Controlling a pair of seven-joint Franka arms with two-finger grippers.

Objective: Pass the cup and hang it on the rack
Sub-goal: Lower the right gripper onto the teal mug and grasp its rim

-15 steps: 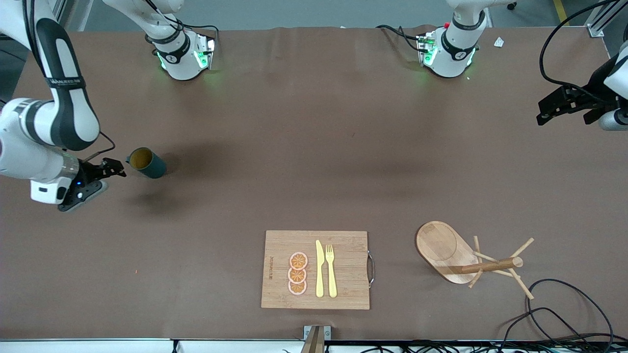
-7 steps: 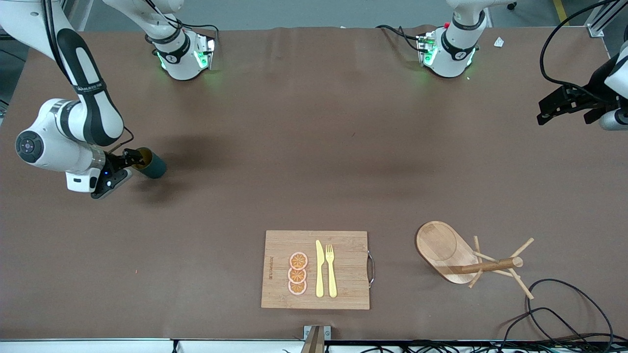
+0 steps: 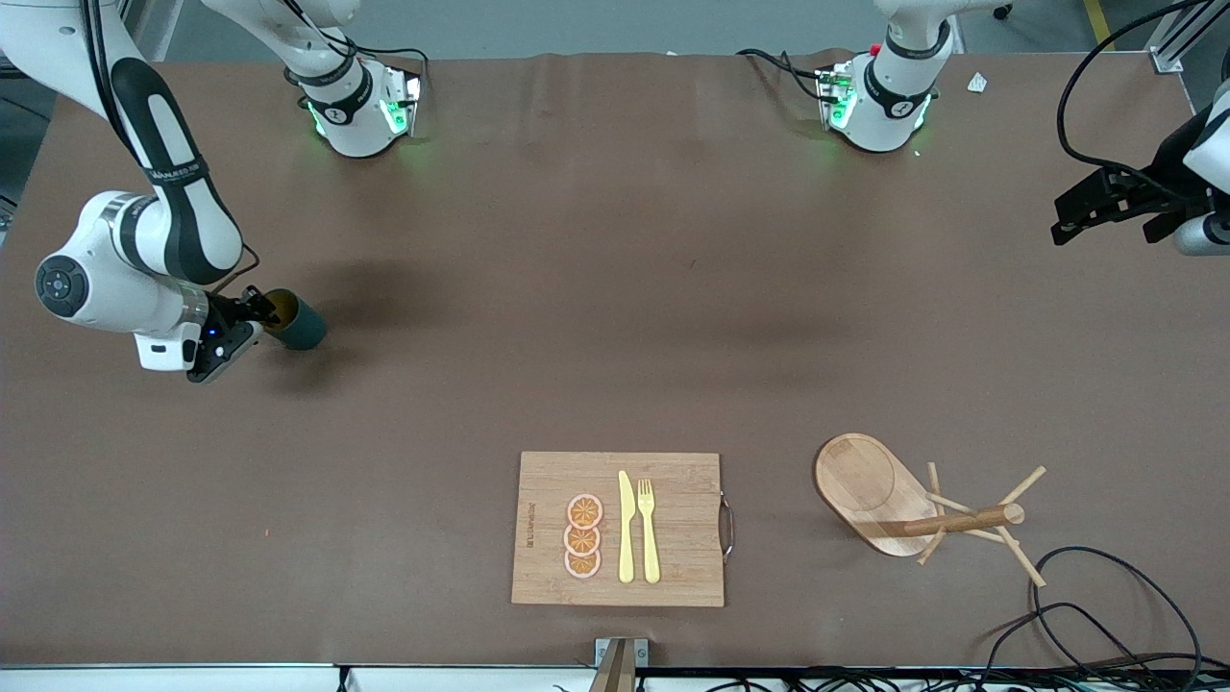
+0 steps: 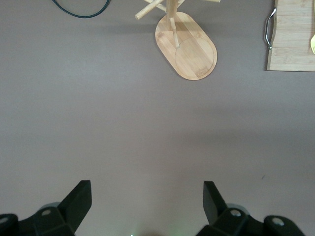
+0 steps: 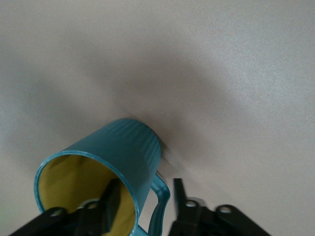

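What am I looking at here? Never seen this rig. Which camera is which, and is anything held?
Two robot arms share a brown table. One picture looks down from a high camera facing them; the other two come from cameras on each wrist. The right gripper is at the teal cup, which stands upright at the right arm's end: one finger is inside the mouth, the other outside by the handle. The left gripper waits open over its own end. Nearer the high camera are a wooden mug rack and a cutting board carrying a knife, fork and orange slices.
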